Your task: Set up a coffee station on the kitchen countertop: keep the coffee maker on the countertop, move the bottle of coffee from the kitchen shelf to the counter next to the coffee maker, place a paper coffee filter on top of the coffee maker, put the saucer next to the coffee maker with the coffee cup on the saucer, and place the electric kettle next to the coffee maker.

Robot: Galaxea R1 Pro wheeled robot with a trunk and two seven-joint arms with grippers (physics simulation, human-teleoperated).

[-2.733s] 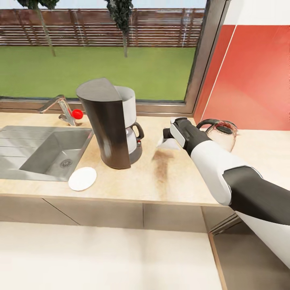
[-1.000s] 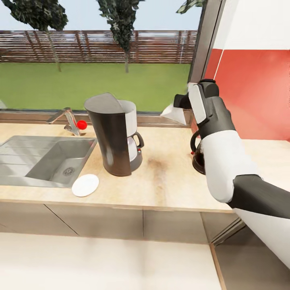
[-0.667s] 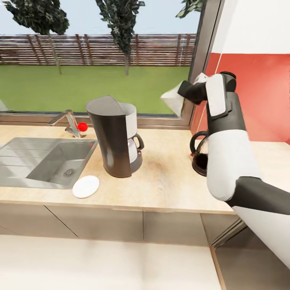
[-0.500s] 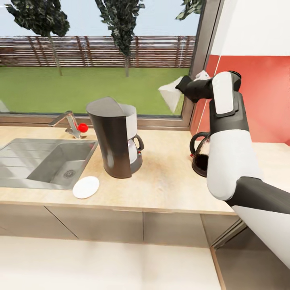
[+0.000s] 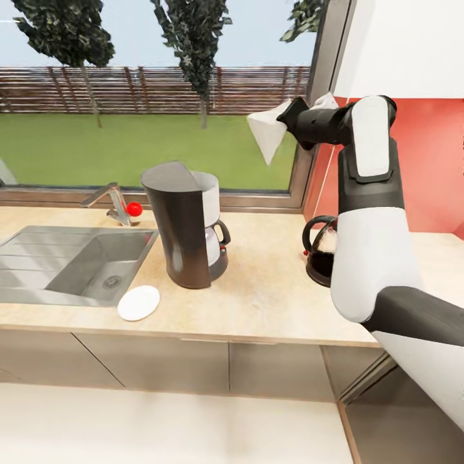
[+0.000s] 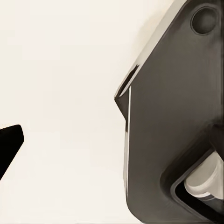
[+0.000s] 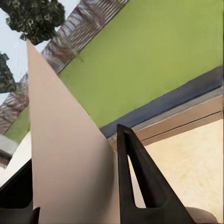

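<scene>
The paper coffee filter [image 5: 267, 132] is being held high in the air by the right gripper [image 5: 291, 120], whose fingers are being kept closed on its upper edge, in front of the window [image 5: 154, 96]. In the right wrist view the filter [image 7: 65, 158] is being seen as a pale, pointed sheet pinched between the two dark fingers [image 7: 140, 179], with the grass and the window sill beyond it. The filter is being held above and to the right of the coffee maker [image 5: 183, 222], well clear of its flat top.

The coffee maker is being left standing upright on the kitchen countertop [image 5: 270, 290], just to the right of the steel sink [image 5: 71, 264]. The saucer [image 5: 138, 303] is lying flat on the countertop near the front edge, just beside the coffee maker's base and the sink's corner. The electric kettle [image 5: 320, 251] (partly hidden behind the right forearm) is standing on the countertop to the right of the coffee maker, apart from it, near the red wall [image 5: 438, 167].

In the left wrist view a dark grey housing [image 6: 172, 126] is being shown against a pale blank background; whether the left gripper is open or closed cannot be told.
</scene>
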